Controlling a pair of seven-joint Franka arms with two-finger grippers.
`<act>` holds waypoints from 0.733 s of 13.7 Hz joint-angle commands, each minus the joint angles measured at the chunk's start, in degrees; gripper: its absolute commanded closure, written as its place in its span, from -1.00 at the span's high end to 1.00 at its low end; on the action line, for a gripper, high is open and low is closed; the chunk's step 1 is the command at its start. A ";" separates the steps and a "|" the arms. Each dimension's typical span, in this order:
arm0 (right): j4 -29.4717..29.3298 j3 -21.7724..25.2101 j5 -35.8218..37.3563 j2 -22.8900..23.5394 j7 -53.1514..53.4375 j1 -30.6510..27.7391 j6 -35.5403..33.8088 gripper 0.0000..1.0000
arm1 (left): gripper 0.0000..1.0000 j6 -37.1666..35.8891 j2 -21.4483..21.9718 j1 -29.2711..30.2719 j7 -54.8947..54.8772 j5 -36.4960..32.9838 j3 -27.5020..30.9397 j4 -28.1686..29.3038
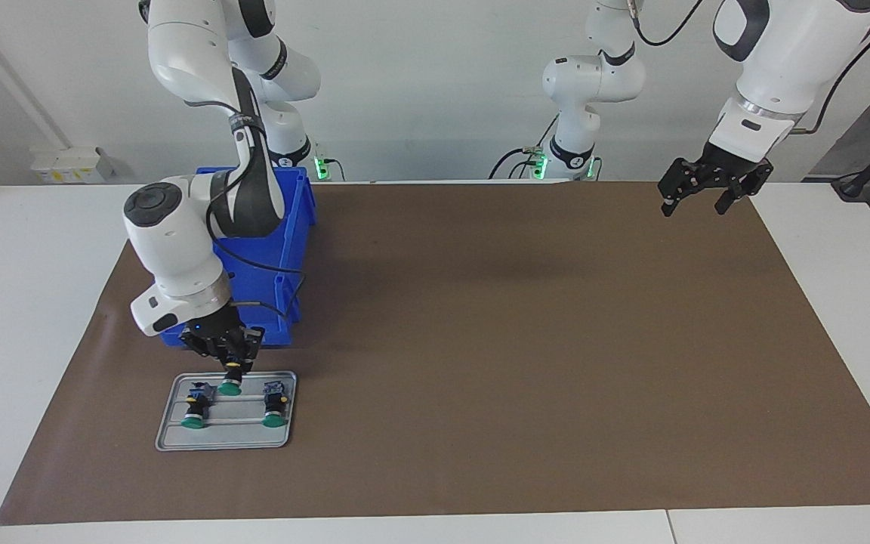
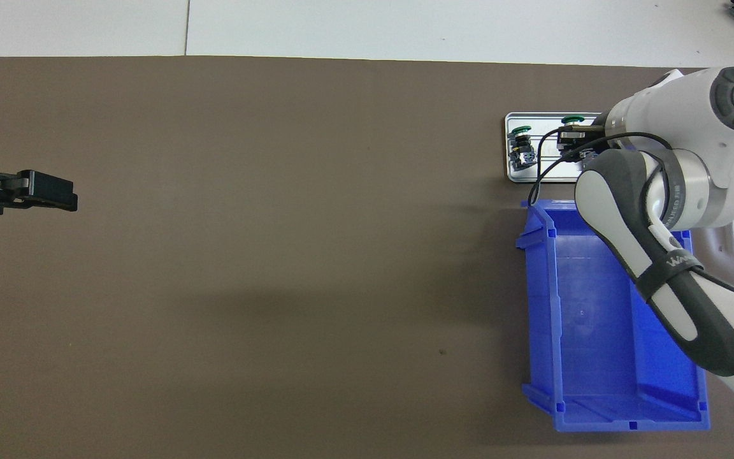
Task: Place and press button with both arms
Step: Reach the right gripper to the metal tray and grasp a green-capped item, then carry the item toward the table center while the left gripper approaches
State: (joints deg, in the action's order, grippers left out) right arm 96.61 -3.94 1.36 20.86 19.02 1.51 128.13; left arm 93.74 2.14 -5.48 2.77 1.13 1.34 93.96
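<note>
While the left gripper (image 1: pixel 692 198) is waiting wide open over the mat's (image 1: pixel 480 340) left-arm end, the right gripper (image 1: pixel 232 365) is clamping a button (image 1: pixel 231 384) over the tray (image 1: pixel 171 434), just past the bin (image 2: pixel 596 382); two buttons (image 1: pixel 195 409) are lying in it.

A robotics lab: two white Franka arms (image 1: pixel 201 227) (image 1: pixel 775 60) stand at the top of the frame at a white table (image 1: pixel 27 264) covered by a brown mat (image 1: pixel 518 340), against bare grey walls, with cabling at upper centre.
</note>
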 commanded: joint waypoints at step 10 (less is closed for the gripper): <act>-0.90 -0.01 7.96 -3.72 78.14 27.21 -10.26 -1.00 | 1.00 -0.49 1.11 0.21 -0.31 -0.78 -0.03 0.96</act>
State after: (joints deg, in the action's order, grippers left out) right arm 95.37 -4.05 8.15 18.36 89.54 27.45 119.29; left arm 93.74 2.14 -5.48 2.77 1.13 1.34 93.96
